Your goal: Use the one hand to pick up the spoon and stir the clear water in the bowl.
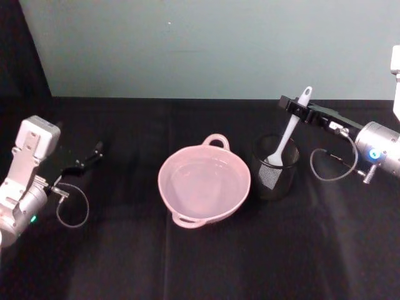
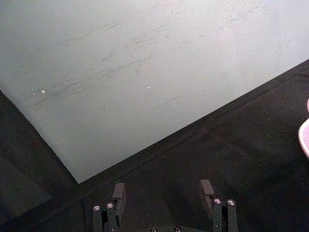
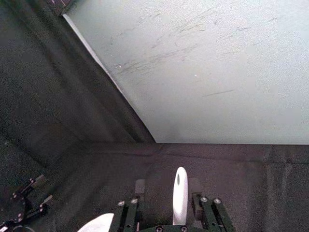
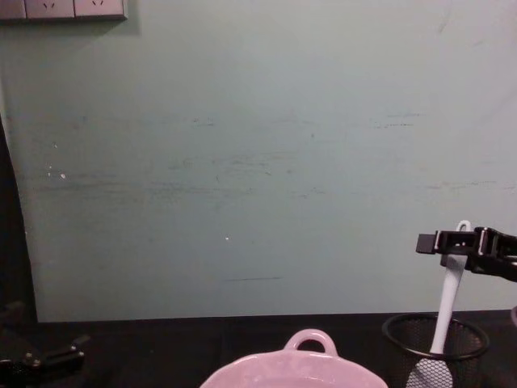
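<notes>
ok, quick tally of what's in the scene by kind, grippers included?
Bowl: 1, the pink bowl
Cup: 1, the black mesh cup
Utensil: 1, the white spoon, standing in the cup
Grippers: 2, the left gripper and the right gripper
Total: 5

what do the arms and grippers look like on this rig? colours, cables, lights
Both are black, slim and two-fingered: left gripper, right gripper. The wrists are silver cylinders; the right wrist carries a blue glowing ring, the left wrist a small green light. A thin grey cable loops off each. A white boxy module sits on the left arm.
</notes>
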### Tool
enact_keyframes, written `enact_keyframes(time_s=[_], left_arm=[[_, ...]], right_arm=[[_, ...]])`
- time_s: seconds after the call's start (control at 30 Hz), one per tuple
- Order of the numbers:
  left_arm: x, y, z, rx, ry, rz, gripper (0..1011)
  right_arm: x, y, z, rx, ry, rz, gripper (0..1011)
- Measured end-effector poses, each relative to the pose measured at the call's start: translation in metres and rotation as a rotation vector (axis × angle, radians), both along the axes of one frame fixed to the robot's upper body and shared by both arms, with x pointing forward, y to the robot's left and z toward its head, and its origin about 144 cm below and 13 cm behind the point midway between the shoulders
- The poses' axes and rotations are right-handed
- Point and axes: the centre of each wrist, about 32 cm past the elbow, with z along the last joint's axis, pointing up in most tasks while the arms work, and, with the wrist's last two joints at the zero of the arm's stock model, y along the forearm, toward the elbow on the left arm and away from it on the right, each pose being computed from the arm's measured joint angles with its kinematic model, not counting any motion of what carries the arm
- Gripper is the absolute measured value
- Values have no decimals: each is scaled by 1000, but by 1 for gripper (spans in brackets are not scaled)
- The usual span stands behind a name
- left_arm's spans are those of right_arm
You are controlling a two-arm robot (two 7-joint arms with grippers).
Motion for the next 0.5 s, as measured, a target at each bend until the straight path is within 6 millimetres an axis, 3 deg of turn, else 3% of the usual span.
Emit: enact_keyframes(time_s=[0.5], left_arm=[[0,0,0,0,0,0,1011]], right_arm=[[0,0,0,-1,1,-1,121]])
